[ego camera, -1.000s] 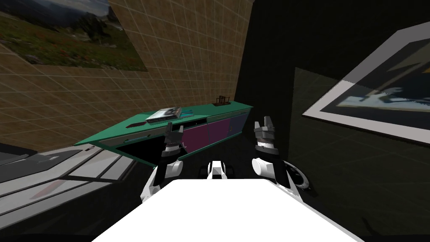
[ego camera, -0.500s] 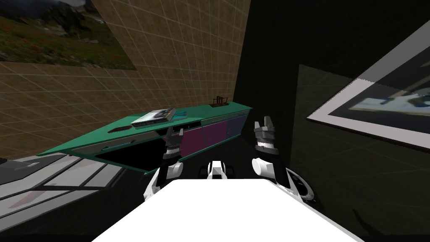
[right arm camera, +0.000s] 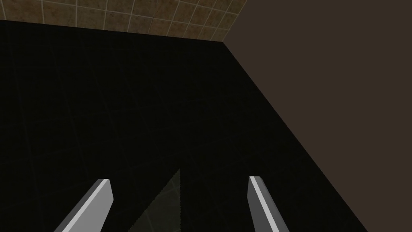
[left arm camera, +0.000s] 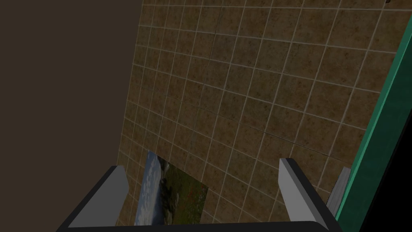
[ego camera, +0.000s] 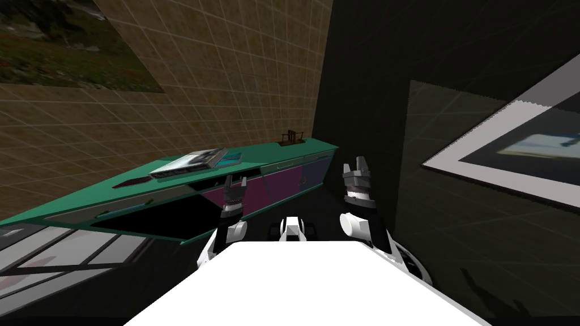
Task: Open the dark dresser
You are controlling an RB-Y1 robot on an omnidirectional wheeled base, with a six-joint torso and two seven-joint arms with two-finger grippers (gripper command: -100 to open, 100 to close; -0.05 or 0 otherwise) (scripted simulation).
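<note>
Dresser (ego camera: 272, 154), teal-topped with purple fronts, lies at eleven o'clock of the robot. Left gripper (ego camera: 235, 181) stands before its face, fingers spread wide, judged ready to grasp and pull. Right gripper (ego camera: 357, 168), at one o'clock, likewise spread wide, empty, held clear, judged idle.

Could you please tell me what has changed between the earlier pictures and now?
The whole view has shifted, so I have moved, it seems nearer the dresser, which now stretches further left. The left gripper has dropped slightly in front of it. Nothing was grasped. The right gripper stayed raised; both remain open, and the book still lies on top.
</note>
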